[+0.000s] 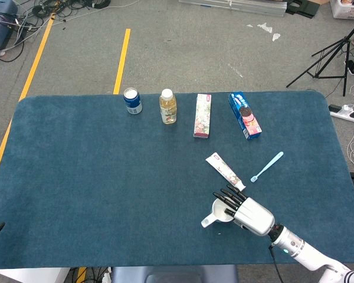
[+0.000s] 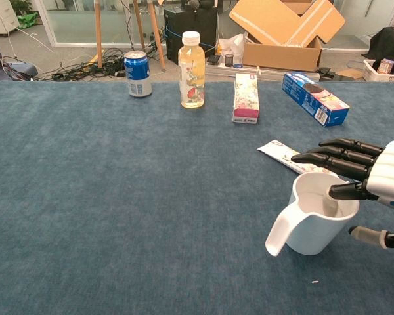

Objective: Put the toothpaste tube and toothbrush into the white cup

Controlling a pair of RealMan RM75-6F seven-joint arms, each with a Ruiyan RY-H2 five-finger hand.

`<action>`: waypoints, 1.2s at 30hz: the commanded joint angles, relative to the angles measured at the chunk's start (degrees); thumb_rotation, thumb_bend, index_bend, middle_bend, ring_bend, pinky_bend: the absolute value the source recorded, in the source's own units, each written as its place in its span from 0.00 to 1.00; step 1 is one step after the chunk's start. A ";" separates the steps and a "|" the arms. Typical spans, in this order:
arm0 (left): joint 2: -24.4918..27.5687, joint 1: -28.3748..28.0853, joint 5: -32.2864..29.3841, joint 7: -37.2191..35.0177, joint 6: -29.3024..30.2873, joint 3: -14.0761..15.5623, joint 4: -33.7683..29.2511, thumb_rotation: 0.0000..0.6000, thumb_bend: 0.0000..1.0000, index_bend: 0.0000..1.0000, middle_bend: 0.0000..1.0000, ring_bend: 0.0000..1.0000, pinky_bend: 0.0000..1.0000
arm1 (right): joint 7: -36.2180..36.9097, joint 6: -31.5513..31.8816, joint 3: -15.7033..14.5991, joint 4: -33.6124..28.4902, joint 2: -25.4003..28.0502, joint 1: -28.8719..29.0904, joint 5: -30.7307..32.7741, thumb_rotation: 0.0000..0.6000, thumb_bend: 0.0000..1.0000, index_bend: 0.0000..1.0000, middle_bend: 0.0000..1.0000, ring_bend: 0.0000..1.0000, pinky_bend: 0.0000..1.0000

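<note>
The white cup [image 1: 218, 213] [image 2: 313, 223] stands upright near the table's front right, its handle pointing front-left. My right hand [image 1: 249, 213] [image 2: 374, 172] grips its far-right wall, one finger inside the rim, the thumb outside and the other fingers stretched over and behind it. The toothpaste tube [image 1: 224, 170] [image 2: 280, 153] lies flat just beyond the cup, touching nothing. Further right in the head view, the light-blue toothbrush [image 1: 267, 166] lies on the cloth; the chest view hides it behind my hand. My left hand shows only its fingertips, at the left edge of the head view.
Along the back of the blue table [image 1: 94, 177] stand a blue can [image 1: 132, 100], a yellow drink bottle [image 1: 168, 106], a pink carton [image 1: 202, 115] and a blue biscuit box [image 1: 245, 114]. The table's front edge runs close below the cup.
</note>
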 commanded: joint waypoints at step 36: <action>-0.24 -0.23 0.36 0.54 -0.25 0.36 -0.08 1.00 0.00 0.38 0.14 0.16 0.13 | -2.30 -3.80 10.56 -28.20 23.02 1.33 13.01 1.00 0.20 0.20 0.73 0.80 0.88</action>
